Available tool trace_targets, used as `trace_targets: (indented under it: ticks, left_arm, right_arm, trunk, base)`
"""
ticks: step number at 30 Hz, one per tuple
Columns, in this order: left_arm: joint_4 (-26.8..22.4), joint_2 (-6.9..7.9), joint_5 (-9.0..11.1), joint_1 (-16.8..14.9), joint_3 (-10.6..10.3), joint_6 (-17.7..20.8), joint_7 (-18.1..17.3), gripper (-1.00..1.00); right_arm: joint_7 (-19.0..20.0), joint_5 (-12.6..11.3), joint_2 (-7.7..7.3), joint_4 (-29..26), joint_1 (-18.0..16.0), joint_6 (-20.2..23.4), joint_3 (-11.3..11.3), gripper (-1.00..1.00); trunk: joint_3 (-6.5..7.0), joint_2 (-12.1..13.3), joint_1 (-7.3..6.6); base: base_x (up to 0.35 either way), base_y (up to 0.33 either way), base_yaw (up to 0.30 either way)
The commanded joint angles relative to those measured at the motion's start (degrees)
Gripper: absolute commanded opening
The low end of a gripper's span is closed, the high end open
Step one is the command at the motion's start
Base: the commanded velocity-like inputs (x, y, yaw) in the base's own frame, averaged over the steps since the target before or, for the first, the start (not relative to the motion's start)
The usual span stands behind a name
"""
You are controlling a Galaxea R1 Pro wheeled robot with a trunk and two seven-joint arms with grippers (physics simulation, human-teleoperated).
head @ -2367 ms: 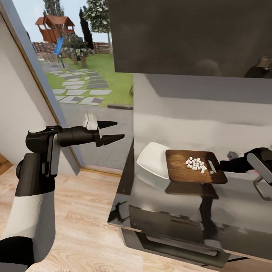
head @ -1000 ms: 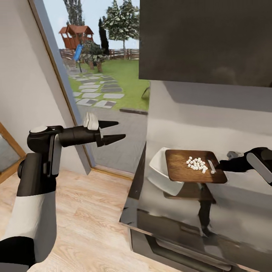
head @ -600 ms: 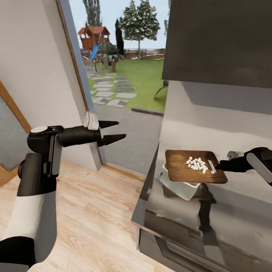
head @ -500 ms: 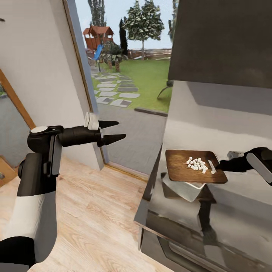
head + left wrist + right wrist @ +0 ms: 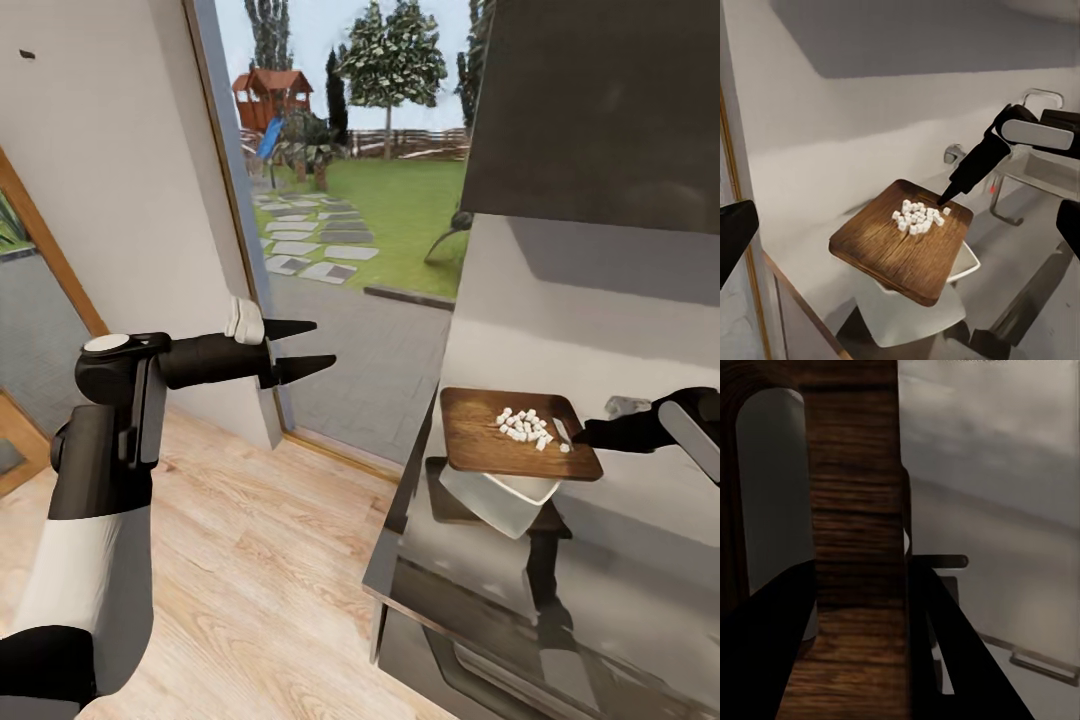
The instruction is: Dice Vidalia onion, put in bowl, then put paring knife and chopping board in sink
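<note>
Right gripper (image 5: 592, 434) clamps the chopping board (image 5: 478, 450), bearing diced onion (image 5: 522, 425), above the bowl (image 5: 515, 497); left gripper (image 5: 303, 347) gapes.

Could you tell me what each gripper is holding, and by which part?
The right gripper holds the chopping board by its slot-handle end; the left gripper is open and empty.

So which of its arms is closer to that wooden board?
The right. Its tool grips the board by its handle end, holding it over the bowl. The left tool hangs open, well off towards the doorway.
</note>
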Motion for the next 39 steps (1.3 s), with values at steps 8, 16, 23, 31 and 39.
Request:
trace_targets:
  ticks: [8,16,23,31,39]
  left_arm:
    - [0.0,-0.33,-0.3,-0.1,-1.2,0.5,-0.4,1.0]
    - [0.0,-0.33,-0.3,-0.1,-1.2,0.5,-0.4,1.0]
    - [0.0,-0.33,-0.3,-0.1,-1.2,0.5,-0.4,1.0]
    - [0.0,-0.33,-0.3,-0.1,-1.3,0.5,-0.4,1.0]
    - [0.0,-0.36,-0.3,-0.1,-1.4,0.5,-0.5,1.0]
  right_arm:
    - [0.4,0.6,-0.06,0.0,-0.1,0.0,0.2,-1.0]
    - [0.4,0.7,-0.07,0.0,0.0,-0.3,0.1,-1.0]
    - [0.4,0.7,-0.05,0.0,0.0,-0.4,0.1,-1.0]
    - [-0.5,0.7,-0.04,0.0,0.0,-2.6,0.2,-1.0]
    - [-3.3,0.7,0.01,0.0,0.0,-5.6,0.2,-1.0]
  trunk:
    - [-0.12,-0.1,0.04]
    - [-0.12,-0.1,0.04]
    - [-0.12,-0.1,0.04]
    - [-0.12,-0.1,0.04]
    - [-0.12,-0.1,0.04]
  base:
    - [0.0,0.0,0.0]
    - [0.0,0.0,0.0]
    - [0.0,0.0,0.0]
    - [0.0,0.0,0.0]
    - [0.0,0.0,0.0]
